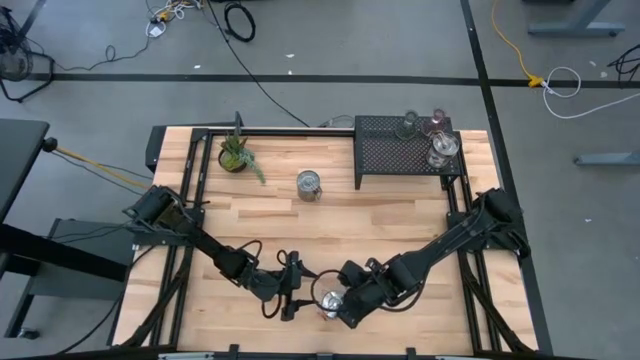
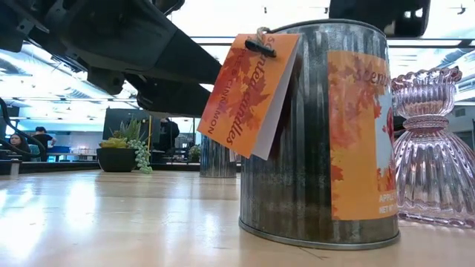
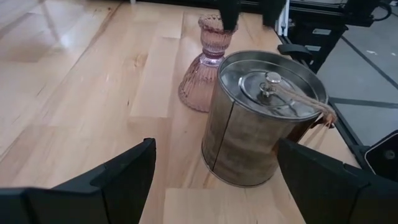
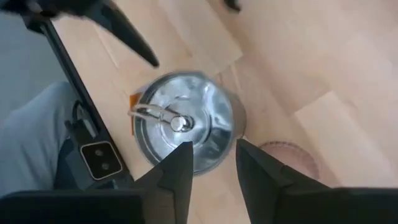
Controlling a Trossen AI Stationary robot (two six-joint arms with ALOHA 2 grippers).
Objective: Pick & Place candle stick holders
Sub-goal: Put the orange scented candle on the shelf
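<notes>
A ribbed silver tin (image 3: 261, 118) with a knobbed lid and an orange tag stands near the table's near edge, also in the low view (image 2: 319, 133). A pink glass candle stick holder (image 3: 205, 68) stands upright right beside it (image 2: 434, 148). My left gripper (image 3: 214, 149) is open and low, with the tin just ahead of its fingers and no touch showing. My right gripper (image 4: 214, 152) hovers above the tin (image 4: 183, 127) and the pink holder (image 4: 289, 155). It points steeply down, a narrow gap between its fingers with nothing in it.
A second tin (image 1: 310, 185) stands at the table's middle and a small potted plant (image 1: 236, 155) at the far left. A black perforated tray (image 1: 385, 160) at the far right carries glass holders (image 1: 441, 150). Bare wood lies between these and the grippers.
</notes>
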